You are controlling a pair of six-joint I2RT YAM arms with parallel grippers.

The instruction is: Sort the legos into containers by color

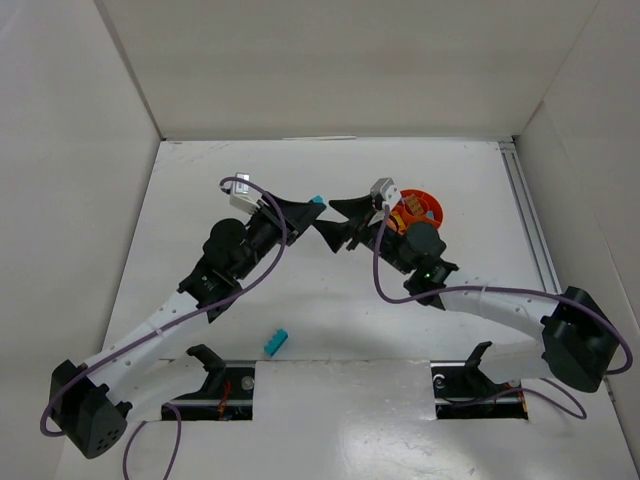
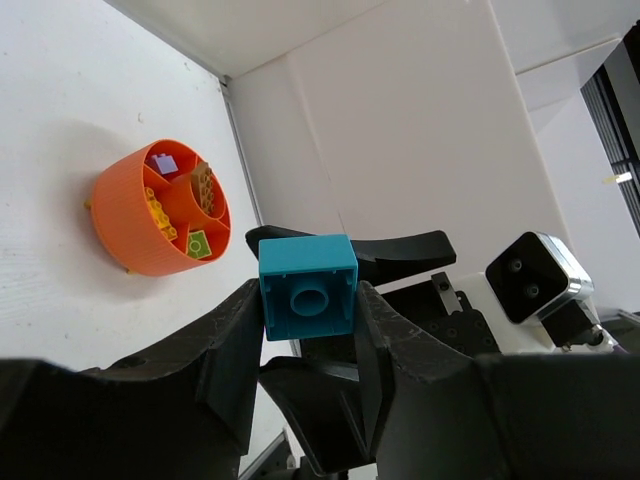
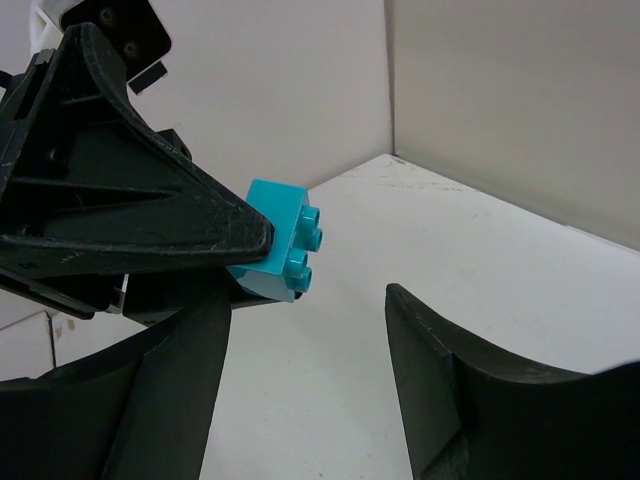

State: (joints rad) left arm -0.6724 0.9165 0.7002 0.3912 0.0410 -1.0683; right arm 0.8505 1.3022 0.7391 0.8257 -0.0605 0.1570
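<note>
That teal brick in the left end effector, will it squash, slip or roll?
Probably rigid: the teal brick shows crisp square edges while clamped in the left end effector. Its glossy faces may slip. Flat, boxy sides make rolling unlikely.

The left arm point(image 1: 150, 330) and right arm point(image 1: 500, 302) both reach forward and bend inward, wrists facing each other. The left gripper point(image 1: 313, 207) pinches a teal brick point(image 1: 318, 201) at its fingertips. The right gripper point(image 1: 324, 218) faces it, jaws spread and empty.

White table point(image 1: 330, 310), white walls point(image 1: 340, 60) around, metal rail point(image 1: 533, 220) at right edge.
</note>
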